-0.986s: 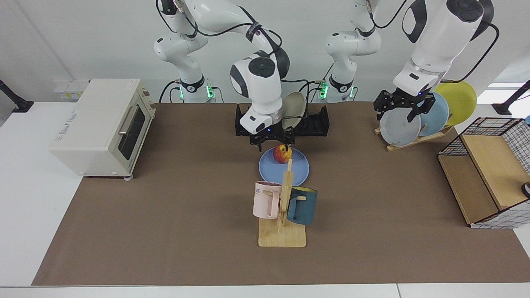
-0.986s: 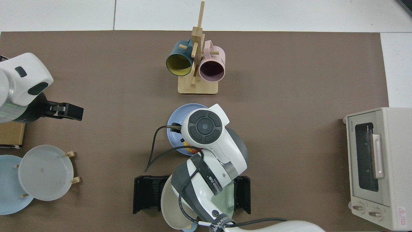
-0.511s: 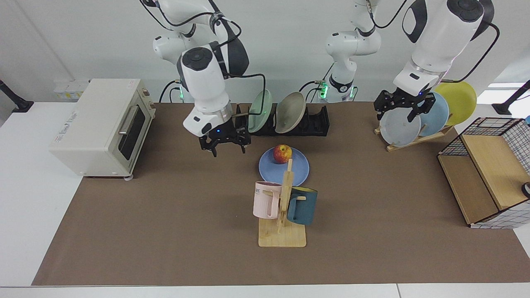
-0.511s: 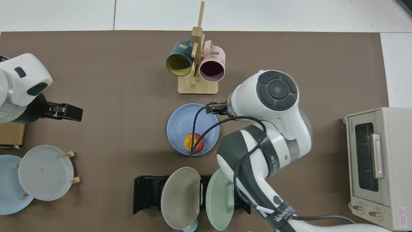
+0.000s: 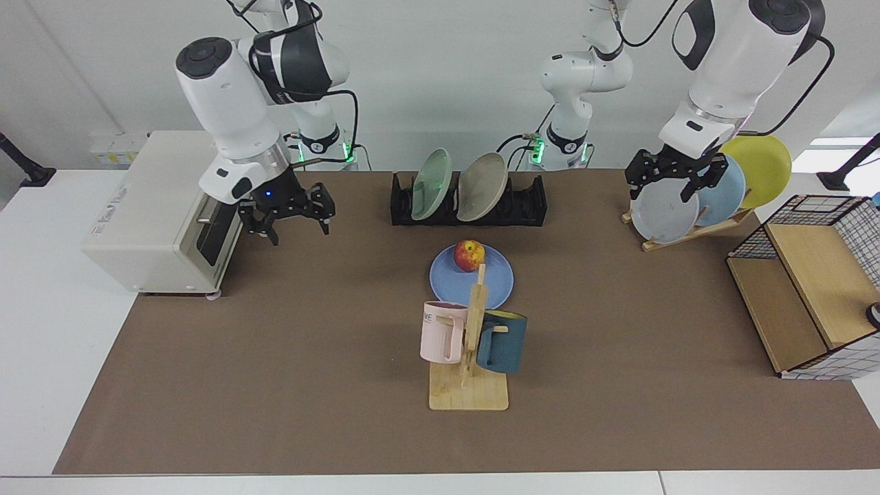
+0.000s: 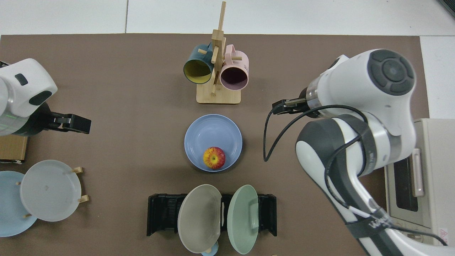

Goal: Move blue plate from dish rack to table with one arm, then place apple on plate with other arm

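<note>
A second ago our right tool (image 5: 287, 214) stood directly over the apple (image 5: 469, 255) at the blue plate (image 5: 471, 276); now it has let go and drawn well away, hanging empty with its fingers spread beside the toaster oven (image 5: 165, 210). In the top view that arm's bulk covers the tool itself, so we read its state from the facing view alone.

The apple rests on the blue plate, close to the rim nearest the dish rack (image 5: 469, 201), and nothing touches it. The plate lies flat on the brown mat of the surface (image 5: 275, 344), between the dish rack and the wooden mug stand (image 5: 469, 357). Only a green plate (image 5: 431, 185) and a beige plate (image 5: 482, 186) stand in the rack's slots, so we judge both halves of the job done: plate down, apple on it.

Our left tool (image 5: 674, 180) waits off to the side, high over the bare mat in front of the grey plate (image 5: 664, 210) on the light wooden plate stand (image 5: 687, 230), well apart from the apple and touching nothing that we can make out. Its fingers look spread and it carries nothing.

Plate and apple sit between the two tools, clear of both, so what remains, in our judgement, is only for the arms to settle at rest.
</note>
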`<action>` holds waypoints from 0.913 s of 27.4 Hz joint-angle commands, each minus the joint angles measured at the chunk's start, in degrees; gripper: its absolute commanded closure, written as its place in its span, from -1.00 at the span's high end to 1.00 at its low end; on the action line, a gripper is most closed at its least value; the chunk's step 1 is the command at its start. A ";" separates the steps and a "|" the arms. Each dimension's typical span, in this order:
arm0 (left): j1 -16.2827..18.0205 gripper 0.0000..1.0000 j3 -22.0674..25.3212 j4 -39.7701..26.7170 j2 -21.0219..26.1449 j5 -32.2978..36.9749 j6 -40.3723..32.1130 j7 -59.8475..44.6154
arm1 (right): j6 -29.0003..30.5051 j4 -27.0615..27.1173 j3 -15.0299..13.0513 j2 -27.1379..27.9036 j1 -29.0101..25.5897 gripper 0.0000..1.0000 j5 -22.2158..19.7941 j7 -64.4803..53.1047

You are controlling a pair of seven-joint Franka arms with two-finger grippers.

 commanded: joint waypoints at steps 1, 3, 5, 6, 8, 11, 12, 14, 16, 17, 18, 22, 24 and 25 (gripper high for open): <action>0.33 1.00 0.05 0.78 -0.45 0.62 -0.74 -0.37 | -2.91 -0.67 0.86 -3.14 -3.04 1.00 -1.38 -3.63; 0.33 1.00 0.05 0.69 -0.62 0.53 -0.74 -0.37 | -3.53 -0.76 0.95 -4.11 -3.74 1.00 -2.52 -3.80; 0.33 1.00 0.05 0.69 -0.62 0.53 -0.83 -0.37 | -3.97 -0.85 0.95 -4.73 -4.36 1.00 -3.32 -4.85; 0.33 1.00 0.05 0.69 -0.62 0.53 -0.91 -0.37 | -4.23 -0.85 0.95 -4.82 -4.89 1.00 -3.41 -5.47; 0.33 1.00 0.05 0.69 -0.62 0.53 -1.18 -0.28 | -4.23 -0.85 0.95 -4.90 -6.29 1.00 -3.49 -6.61; 0.33 1.00 0.05 0.69 -0.62 0.53 -1.09 -0.28 | -4.23 -0.85 1.03 -4.90 -7.79 1.00 -3.49 -7.41; 0.33 1.00 0.05 0.69 -0.62 0.53 -1.18 -0.28 | -4.32 -0.85 1.04 -4.90 -7.97 1.00 -3.49 -6.97; 0.41 1.00 0.05 0.78 -0.62 0.53 -1.18 -0.28 | -4.32 -0.85 0.95 -4.90 -7.62 1.00 -3.49 -6.44; 0.33 1.00 0.05 0.78 -0.62 0.53 -1.18 -0.37 | -4.41 -0.94 1.03 -4.90 -7.62 1.00 -3.49 -6.35; 0.33 1.00 0.05 0.78 -0.62 0.53 -1.09 -0.46 | -4.32 -0.94 1.04 -4.90 -7.62 1.00 -3.49 -6.18; 0.33 1.00 0.05 0.87 -0.62 0.53 -1.09 -0.46 | -4.32 -1.02 1.04 -4.90 -7.62 1.00 -3.49 -5.57; 0.33 1.00 0.14 0.78 -0.71 0.53 -1.44 -0.37 | -4.32 -1.20 0.95 -4.90 -7.61 1.00 -3.84 -4.42; 0.41 1.00 0.14 0.78 -0.71 0.53 -1.53 -0.37 | -4.32 -1.20 1.04 -4.90 -7.44 1.00 -4.81 -4.51; 0.41 1.00 0.14 0.78 -0.71 0.53 -1.53 -0.37 | -4.23 -1.11 1.04 -4.90 -7.35 1.00 -5.25 -4.68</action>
